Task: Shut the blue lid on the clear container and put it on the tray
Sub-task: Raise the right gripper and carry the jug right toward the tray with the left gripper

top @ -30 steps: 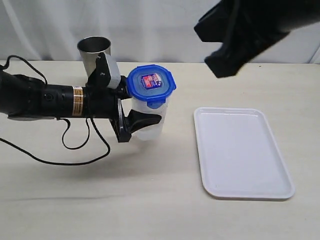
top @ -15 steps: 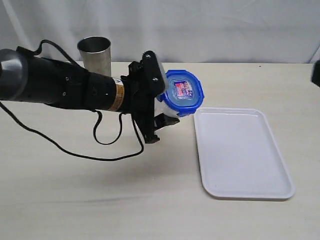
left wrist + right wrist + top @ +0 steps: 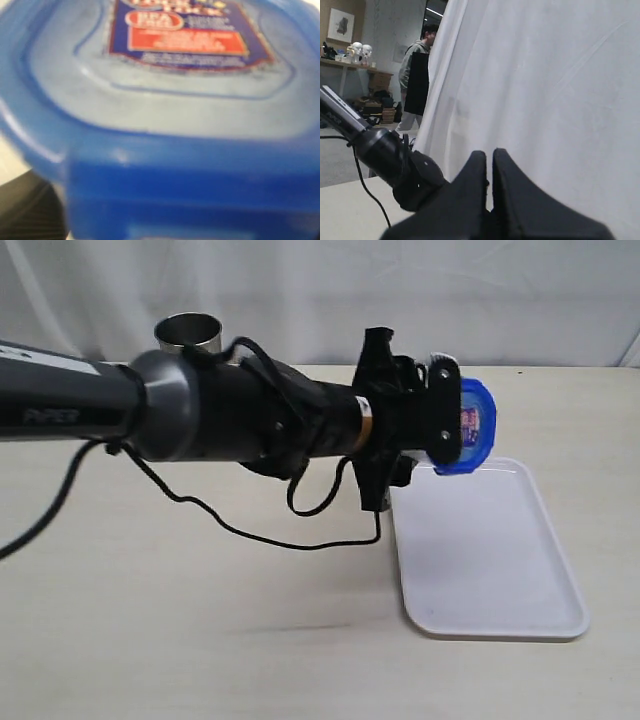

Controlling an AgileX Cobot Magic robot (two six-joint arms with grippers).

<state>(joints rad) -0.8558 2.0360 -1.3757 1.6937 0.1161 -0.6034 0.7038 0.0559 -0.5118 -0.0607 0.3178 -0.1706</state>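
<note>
The blue lid sits on the mouth of the clear container and faces right, its red-and-blue sticker showing. My left gripper is shut on the container, holding it in the air on its side above the far left part of the white tray. The gripper hides the container's body. In the left wrist view the blue lid fills the frame and hides most of the fingers. My right gripper is shut on nothing, raised, and faces the white curtain; it is outside the exterior view.
A shiny steel cup stands at the back left of the table. The left arm's black cable hangs in a loop down to the tabletop. A white curtain closes the back.
My left arm has swung right with the lidded container, from beside the steel cup to above the tray's left part, tipping it further sideways. The right arm has left the exterior view.
</note>
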